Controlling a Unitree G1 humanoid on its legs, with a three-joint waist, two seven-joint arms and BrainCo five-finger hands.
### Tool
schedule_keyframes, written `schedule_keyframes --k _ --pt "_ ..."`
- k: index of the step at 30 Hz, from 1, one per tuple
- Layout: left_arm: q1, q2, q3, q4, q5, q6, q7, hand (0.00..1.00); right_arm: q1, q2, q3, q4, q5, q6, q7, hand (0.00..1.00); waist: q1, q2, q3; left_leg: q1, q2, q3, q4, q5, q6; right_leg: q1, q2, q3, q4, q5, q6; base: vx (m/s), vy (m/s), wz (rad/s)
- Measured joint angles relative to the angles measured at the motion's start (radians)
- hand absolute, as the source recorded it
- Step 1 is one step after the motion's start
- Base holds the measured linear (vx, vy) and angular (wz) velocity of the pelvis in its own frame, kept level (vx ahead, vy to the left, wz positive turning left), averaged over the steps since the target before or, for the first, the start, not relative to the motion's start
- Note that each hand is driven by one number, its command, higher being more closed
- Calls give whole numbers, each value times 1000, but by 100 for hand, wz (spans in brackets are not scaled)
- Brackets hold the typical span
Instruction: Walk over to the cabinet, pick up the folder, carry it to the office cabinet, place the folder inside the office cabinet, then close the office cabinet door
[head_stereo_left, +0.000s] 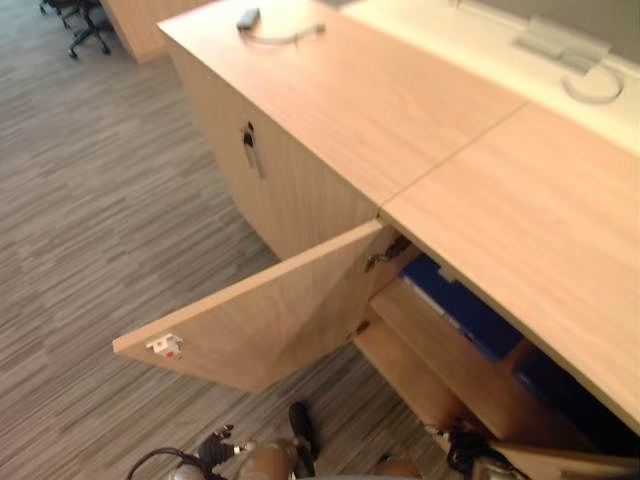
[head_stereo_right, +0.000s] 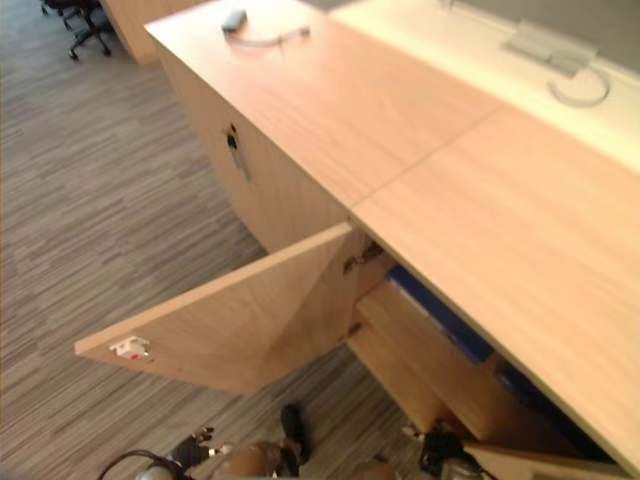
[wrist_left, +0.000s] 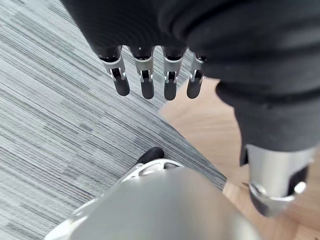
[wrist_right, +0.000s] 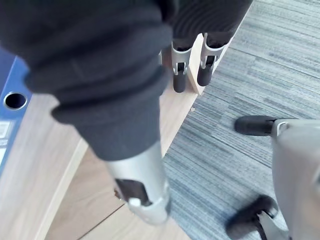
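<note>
Nearest, low over the grey striped carpet floor (head_stereo_left: 90, 200) in front of the light wooden office cabinet (head_stereo_left: 310, 200): left robot hand (wrist_left: 147, 80), released, fingers straight and pointing down, holding nothing. Just beside the cabinet's open lower part: right robot hand (wrist_right: 179, 75), likewise slack and empty, fingers straight, tips close to a wooden corner; touching it or not, cannot tell.

Next, standing wide open from the cabinet's front: flat light wooden door (head_stereo_left: 270, 310), with a small white and red catch (head_stereo_left: 165, 346) at its free edge and a dark metal hinge (head_stereo_left: 385, 255) at the cabinet side.

Inside the cabinet, behind that hinge and right under the top: blue folder (head_stereo_left: 455, 305), resting on a wooden shelf (head_stereo_left: 440, 350), round hole in its spine, apart from both hands. Deeper inside the cabinet: another dark blue shape (head_stereo_left: 545, 380), too shadowed to name.

Further along the cabinet's front: closed door (head_stereo_left: 215, 100) with keys hanging from its lock. On the cabinet's counter (head_stereo_left: 400, 110), at the far end: small dark object (head_stereo_left: 247, 17) beside a grey cable (head_stereo_left: 285, 38). Beyond the cabinet's far corner: black office chair (head_stereo_left: 85, 25).
</note>
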Motion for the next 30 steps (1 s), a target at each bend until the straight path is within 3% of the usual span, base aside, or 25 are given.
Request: schedule_keyframes --k 1,2,3,4,5,6,7,8,9,10,12,15,20,25,30 --pt "3 5 49 32 -3 5 -5 0 -1 -28 -31 -2 1 4 1 0 -22 16 -9 7 67 -10 55 -7 -23 -41 -42 9 46 0 0 110 120 -7" --pt "4 9 68 42 -4 8 -8 0 5 -44 -46 -2 1 6 2 0 -28 31 -18 16 99 -27 56 3 -41 -59 -63 13 68 0 0 145 211 17" --pt "11 20 89 45 -11 10 -16 0 20 -84 -58 6 2 13 4 0 -30 71 -28 73 149 -74 -68 114 -65 -87 -97 19 119 0 0 127 186 16" --pt "14 25 96 45 -14 8 -20 0 24 -106 -66 9 1 17 5 0 -27 91 -33 111 161 -121 -146 191 -84 -108 -118 25 161 -4 5 136 369 3" --pt "5 45 103 41 -21 9 -35 0 17 -134 -89 19 2 16 10 0 -30 108 -29 133 104 -189 -185 191 -107 -205 -190 66 300 -11 16 -2 318 5" --pt "-15 70 135 49 -23 23 -49 0 -7 -142 -90 36 3 13 29 0 -44 123 -22 121 84 -206 -189 183 -116 -265 -187 117 296 -69 95 -78 325 3" --pt "-26 87 154 56 -23 28 -54 0 -10 -138 -88 39 3 14 37 0 -44 124 -21 118 75 -208 -192 176 -126 -283 -179 133 255 -57 79 -254 95 31" --pt "-50 112 181 55 -19 40 -56 0 8 -128 -84 37 0 15 49 0 -61 137 -19 133 60 -209 -209 134 -177 -274 -182 131 235 -1 69 -192 94 27" --pt "-78 115 190 54 -16 41 -54 0 26 -127 -88 29 -1 16 52 0 -66 163 -25 164 66 -190 -259 84 -208 -285 -188 124 261 2 68 -110 129 25" --pt "-95 118 190 54 -15 42 -53 0 31 -124 -88 27 -1 15 53 0 -71 173 -25 178 65 -187 -279 65 -213 -286 -190 126 265 2 69 -7 185 0" --pt "-179 130 186 47 -17 40 -29 0 52 -87 -89 29 3 15 51 0 -75 160 -21 202 27 -188 -325 66 -204 -267 -201 130 210 48 89 -32 160 -6" --pt "-249 175 125 11 -21 38 -3 0 93 -48 -67 20 2 15 45 0 -77 144 -19 200 26 -175 -339 77 -195 -226 -168 124 85 122 91 -23 102 -15" --pt "-255 196 55 -159 -16 37 32 0 169 6 -45 9 3 18 45 0 -76 108 -22 258 59 -162 -404 107 -209 -190 -118 122 49 132 92 27 -21 -15" --pt "-256 185 -32 -391 30 32 53 0 172 19 -33 7 33 19 43 0 -79 102 -21 278 80 -152 -437 127 -218 -190 -87 123 45 132 92 17 -38 -9" --pt "-236 176 -202 -522 127 30 59 0 190 33 -32 -16 51 19 37 0 -79 93 -30 293 89 -142 -451 133 -221 -186 -80 127 42 132 92 8 -10 -4"
